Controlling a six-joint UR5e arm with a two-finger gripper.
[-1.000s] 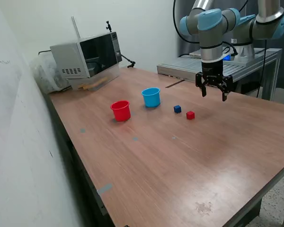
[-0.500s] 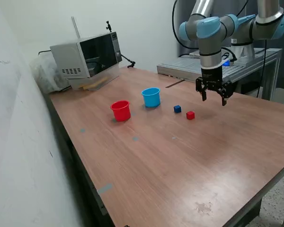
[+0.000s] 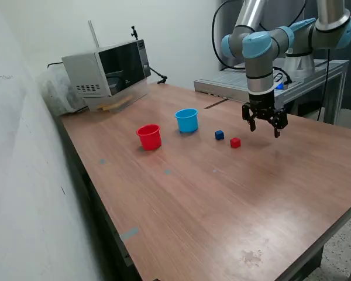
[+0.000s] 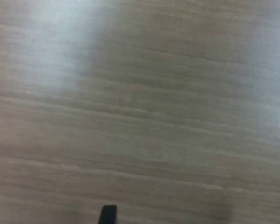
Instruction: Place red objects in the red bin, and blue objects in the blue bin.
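Observation:
A small red cube (image 3: 235,142) and a small dark blue cube (image 3: 219,135) lie on the wooden table (image 3: 222,199), close together. The light blue cup (image 3: 187,120) stands to the exterior view's left of the blue cube, and the red cup (image 3: 149,137) further left. My gripper (image 3: 264,129) hangs open above the table, to the exterior view's right of the red cube, with nothing between its fingers. The wrist view is blurred and holds only bare wood grain and two dark fingertips (image 4: 108,214) at the picture's edges; no cube or cup appears there.
A microwave (image 3: 108,70) sits at the table's far corner with a plastic bag (image 3: 55,91) beside it. A metal bench (image 3: 281,85) stands behind the arm. A wall runs along the exterior view's left.
The gripper has lowered toward the table, staying open. The cubes and cups have not moved.

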